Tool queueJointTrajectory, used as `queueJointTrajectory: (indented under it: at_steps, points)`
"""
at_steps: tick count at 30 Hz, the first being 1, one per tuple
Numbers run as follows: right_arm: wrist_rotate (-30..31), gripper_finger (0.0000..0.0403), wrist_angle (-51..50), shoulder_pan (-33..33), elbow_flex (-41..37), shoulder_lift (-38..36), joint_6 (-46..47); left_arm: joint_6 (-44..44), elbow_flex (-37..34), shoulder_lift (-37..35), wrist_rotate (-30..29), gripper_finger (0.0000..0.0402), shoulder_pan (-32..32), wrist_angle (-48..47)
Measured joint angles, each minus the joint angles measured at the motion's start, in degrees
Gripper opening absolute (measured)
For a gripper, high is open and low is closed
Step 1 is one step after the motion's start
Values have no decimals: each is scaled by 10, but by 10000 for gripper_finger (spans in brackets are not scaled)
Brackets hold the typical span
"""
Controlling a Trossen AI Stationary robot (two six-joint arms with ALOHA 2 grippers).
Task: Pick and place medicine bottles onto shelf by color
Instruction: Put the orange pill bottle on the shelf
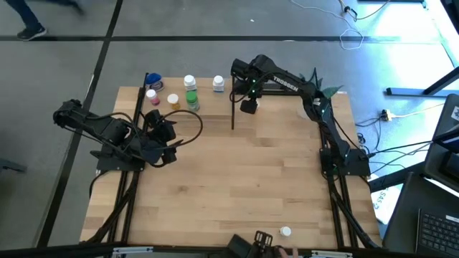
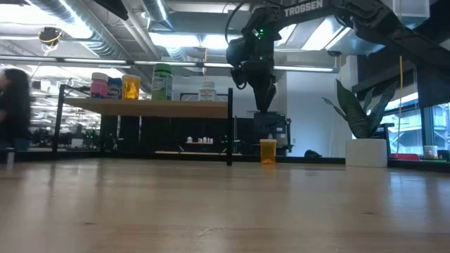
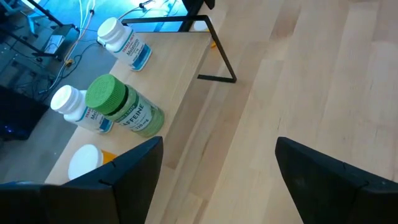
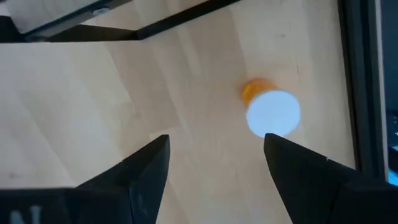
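The shelf stands at the table's far left on thin black posts. Several medicine bottles stand upright on it: blue, pink, orange, green and two white ones. One more orange bottle with a white cap stands on the tabletop right of the shelf. My right gripper hangs open above it, pointing down, and the bottle sits off to one side of its fingers. My left gripper waits open near the shelf's front edge.
A potted plant stands at the table's far right corner. A small white-capped bottle and a dark object lie at the near edge. The wide middle of the tabletop is bare wood.
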Motion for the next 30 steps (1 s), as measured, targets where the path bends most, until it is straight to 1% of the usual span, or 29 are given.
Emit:
queueJointTrajectory:
  at_steps: [7, 13, 16, 18, 26, 28, 30]
  points:
    - [-6, 269, 0, -10, 0, 0, -1, 0, 0, 0, 0, 306, 0, 0]
    - [-5, 314, -1, -17, -21, -1, 0, 0, 0, 0, 0, 306, 0, 0]
    - [-10, 325, 4, -26, -48, -1, -2, 0, 0, 0, 0, 306, 0, 0]
    - [-22, 327, 14, -31, -65, 0, -3, 0, 0, 0, 0, 306, 0, 0]
    - [-20, 327, 87, -36, -93, 0, -26, 0, 0, 0, 0, 306, 0, 0]
    - [-8, 327, 85, -37, -93, 0, -22, 0, 0, 0, 0, 306, 0, 0]
    - [17, 327, 85, -37, -93, 0, -2, 0, 0, 0, 0, 306, 0, 0]
